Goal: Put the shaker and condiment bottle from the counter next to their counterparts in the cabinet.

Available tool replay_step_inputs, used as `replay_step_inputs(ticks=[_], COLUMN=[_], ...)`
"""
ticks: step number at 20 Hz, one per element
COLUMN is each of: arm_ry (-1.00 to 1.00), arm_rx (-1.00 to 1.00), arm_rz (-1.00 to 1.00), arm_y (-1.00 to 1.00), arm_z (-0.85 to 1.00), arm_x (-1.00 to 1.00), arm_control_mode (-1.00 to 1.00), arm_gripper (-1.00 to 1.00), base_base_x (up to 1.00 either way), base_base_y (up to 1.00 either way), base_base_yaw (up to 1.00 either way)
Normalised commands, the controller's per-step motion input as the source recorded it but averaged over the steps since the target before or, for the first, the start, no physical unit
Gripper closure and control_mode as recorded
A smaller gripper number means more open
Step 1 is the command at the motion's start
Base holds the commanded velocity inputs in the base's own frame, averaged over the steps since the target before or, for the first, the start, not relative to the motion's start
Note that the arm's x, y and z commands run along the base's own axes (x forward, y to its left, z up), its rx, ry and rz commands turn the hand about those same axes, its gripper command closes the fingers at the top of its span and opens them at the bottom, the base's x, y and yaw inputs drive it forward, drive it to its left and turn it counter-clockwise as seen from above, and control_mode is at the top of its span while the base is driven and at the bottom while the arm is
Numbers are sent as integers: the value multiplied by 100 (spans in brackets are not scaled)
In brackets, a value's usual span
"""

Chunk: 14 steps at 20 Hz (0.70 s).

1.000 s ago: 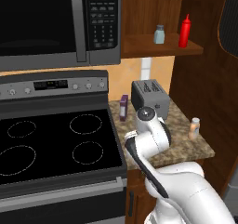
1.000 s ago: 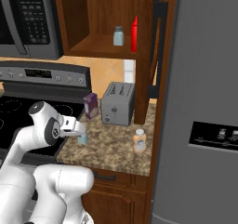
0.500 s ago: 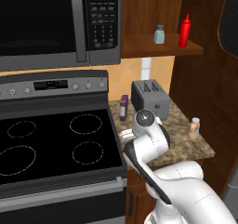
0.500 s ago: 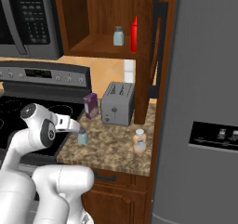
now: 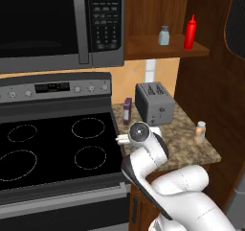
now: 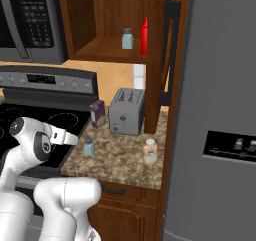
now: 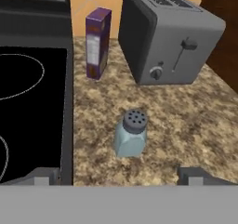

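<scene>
The shaker (image 7: 131,134), pale blue-grey with a grey perforated cap, stands upright on the granite counter (image 7: 195,121). My gripper (image 7: 119,175) is open just short of it. The fingertips (image 7: 44,174) stand wide to either side and touch nothing. In the right base view my hand (image 6: 65,136) hovers just left of the shaker (image 6: 88,146). The tan condiment bottle (image 6: 150,151) (image 5: 200,132) stands near the counter's front right. On the cabinet (image 6: 107,49) shelf stand the twin shaker (image 6: 127,38) and the red squeeze bottle (image 6: 144,37).
A grey toaster (image 7: 169,37) and a purple box (image 7: 97,42) stand behind the shaker. The black stovetop (image 7: 28,107) borders the counter on the left. A microwave (image 5: 52,24) hangs above the stove, and a tall grey fridge (image 6: 220,110) walls the right.
My arm has sunk lower and drawn a little toward the stove edge, bringing the hand down near the counter shaker. The jaws have stayed open and nothing else has moved.
</scene>
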Motion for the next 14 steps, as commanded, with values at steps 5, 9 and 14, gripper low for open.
replay_step_inputs(ticks=[5, 9, 14], arm_ry=[-39, -25, -22], arm_rx=[-8, -2, 0], arm_rz=[-19, -13, -6], arm_y=[-13, -50, -73], arm_z=[-36, -36, -45], arm_x=[-3, 4, 4], arm_control_mode=[-100, -100, -100], arm_gripper=[-100, -100, -100], base_base_x=[0, 0, 0], base_base_y=[0, 0, 0], base_base_yaw=[0, 0, 0])
